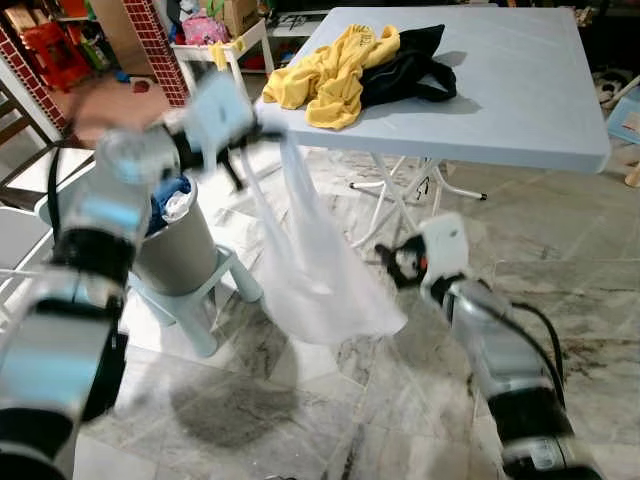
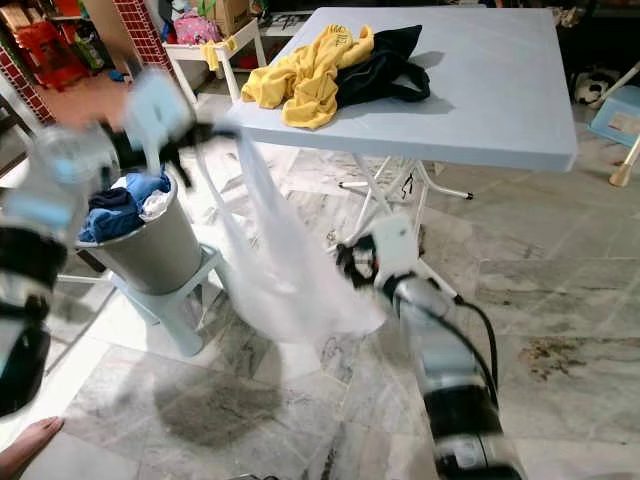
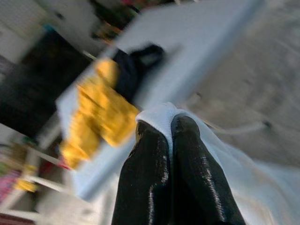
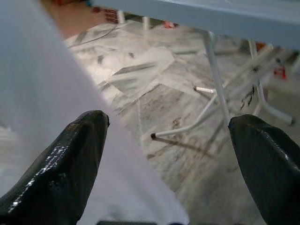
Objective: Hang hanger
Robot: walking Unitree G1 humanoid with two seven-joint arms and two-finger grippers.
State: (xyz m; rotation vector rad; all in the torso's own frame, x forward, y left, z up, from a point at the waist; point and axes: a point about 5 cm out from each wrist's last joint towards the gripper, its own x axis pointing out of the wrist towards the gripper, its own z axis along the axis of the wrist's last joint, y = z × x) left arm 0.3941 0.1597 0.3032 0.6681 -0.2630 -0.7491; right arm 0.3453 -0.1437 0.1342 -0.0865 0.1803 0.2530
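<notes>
far left you had a grey bucket point(image 2: 150, 250) sitting on a pale stool point(image 1: 205, 300), w/ blue and white clothes point(image 2: 125, 205) stuffed in the top. a person's bare foot point(image 2: 28, 442) showed at the lower corner of the right eye view, on the marble floor point(image 1: 300, 420).

your left gripper point(image 3: 169, 136) was raised above the bucket, blurred in the head views. its fingers point(image 3: 145, 178) were pressed tight together, pinching the top edge of a thin white garment point(image 1: 315, 270). that cloth hung down from the pinch, in front of the table's near corner, and its bottom hem was near the right gripper. couldn't make out a hanger under the cloth, too blurred.

mid frame, the light blue folding table point(image 1: 520, 90) stood w/ a yellow shirt point(image 1: 335, 70) and a black garment point(image 1: 405, 65) heaped side by side and touching at its far left part. white folding legs point(image 4: 213, 89) showed below the top.

your right gripper point(image 1: 405, 262) was low, just beside the hem of the white garment. its fingers point(image 4: 70, 159) were spread wide w/ nothing between them; in the wrist view the white cloth lay against the one finger, floor and table legs beyond.
</notes>
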